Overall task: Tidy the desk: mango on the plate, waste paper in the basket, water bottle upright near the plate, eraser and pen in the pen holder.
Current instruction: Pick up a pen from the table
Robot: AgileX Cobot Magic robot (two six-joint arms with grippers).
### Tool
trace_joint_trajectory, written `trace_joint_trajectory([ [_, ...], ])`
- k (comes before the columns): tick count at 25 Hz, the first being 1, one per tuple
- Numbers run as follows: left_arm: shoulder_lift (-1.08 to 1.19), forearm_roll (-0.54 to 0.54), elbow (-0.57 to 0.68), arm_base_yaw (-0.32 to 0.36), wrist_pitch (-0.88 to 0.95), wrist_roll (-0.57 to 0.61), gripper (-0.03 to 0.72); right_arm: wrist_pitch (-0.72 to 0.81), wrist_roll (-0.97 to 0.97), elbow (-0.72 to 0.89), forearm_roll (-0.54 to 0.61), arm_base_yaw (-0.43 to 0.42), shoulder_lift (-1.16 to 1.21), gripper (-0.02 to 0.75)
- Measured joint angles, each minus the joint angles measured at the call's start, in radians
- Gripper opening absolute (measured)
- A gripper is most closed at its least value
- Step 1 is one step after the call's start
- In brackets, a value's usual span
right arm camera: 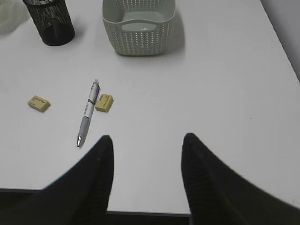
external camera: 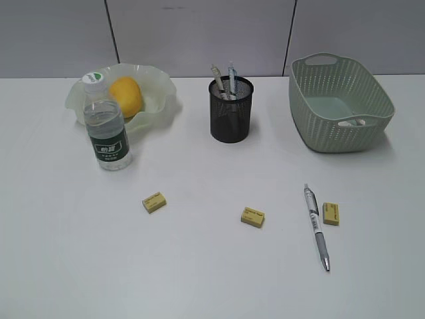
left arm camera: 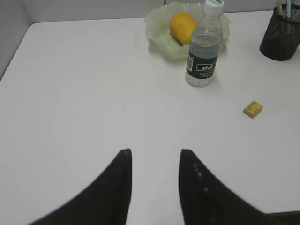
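Observation:
The mango (external camera: 126,96) lies in the ruffled green plate (external camera: 161,90). Just in front of it the water bottle (external camera: 106,129) stands upright. The black mesh pen holder (external camera: 231,109) has two pens in it. Another pen (external camera: 316,226) lies on the table with an eraser (external camera: 331,213) beside it. Two more erasers (external camera: 253,216) (external camera: 154,202) lie further left. The basket (external camera: 339,103) is at the back right; a white bit shows by its near handle, and I cannot tell if it is the waste paper. My left gripper (left arm camera: 153,152) and right gripper (right arm camera: 146,138) hang open over bare table, both empty.
Neither arm shows in the exterior view. The table's near edge runs just under my right gripper in the right wrist view. A grey partition wall stands behind the table.

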Motion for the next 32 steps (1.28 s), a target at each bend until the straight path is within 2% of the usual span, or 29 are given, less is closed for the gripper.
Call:
trace_joint_trajectory([
  [7,0.0,0.0,0.0,0.002,0.0,0.0,0.245,0.0,0.0,0.0,0.0,0.0,0.0,0.384],
  [32,0.0,0.0,0.0,0.002,0.001,0.0,0.237,0.0,0.001,0.0,0.001,0.0,0.0,0.384],
])
